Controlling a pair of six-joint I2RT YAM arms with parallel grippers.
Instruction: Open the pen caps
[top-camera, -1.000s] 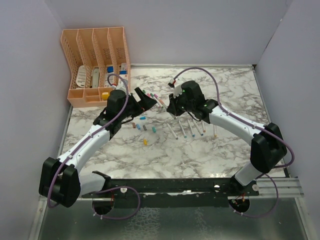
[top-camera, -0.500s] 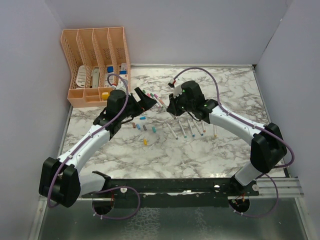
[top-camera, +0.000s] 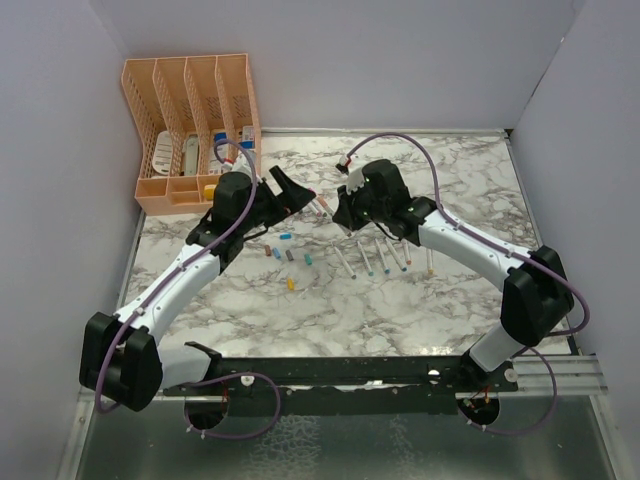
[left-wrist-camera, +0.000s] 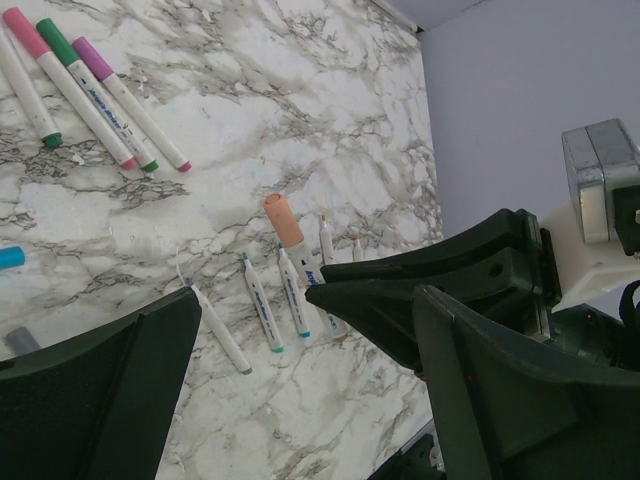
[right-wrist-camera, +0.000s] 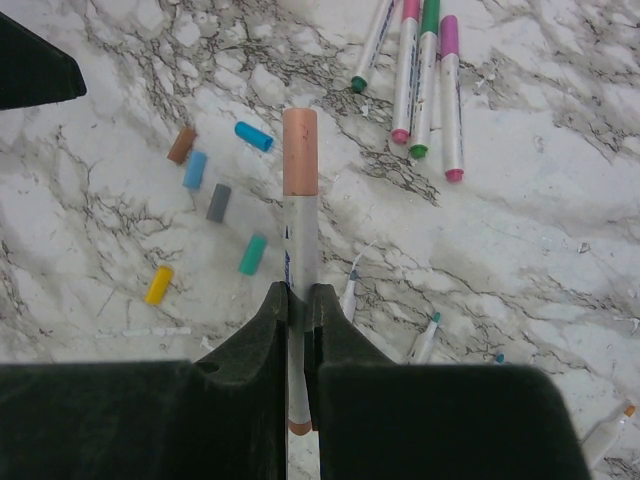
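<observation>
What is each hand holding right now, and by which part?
Right hand grips a pen by its white barrel, near the tail; the peach cap is on. Left hand is open, empty.

A robotics lab cell: plain white walls (top-camera: 60, 200) enclosing a marble-patterned tabletop (top-camera: 470, 180).

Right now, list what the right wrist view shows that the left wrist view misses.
Only the right wrist: the yellow cap, teal cap and brown cap. Only the left wrist: the lavender wall and a grey box on the right arm. Both: the peach-capped pen clamped in the right end effector, and the three capped pens beyond it.
</observation>
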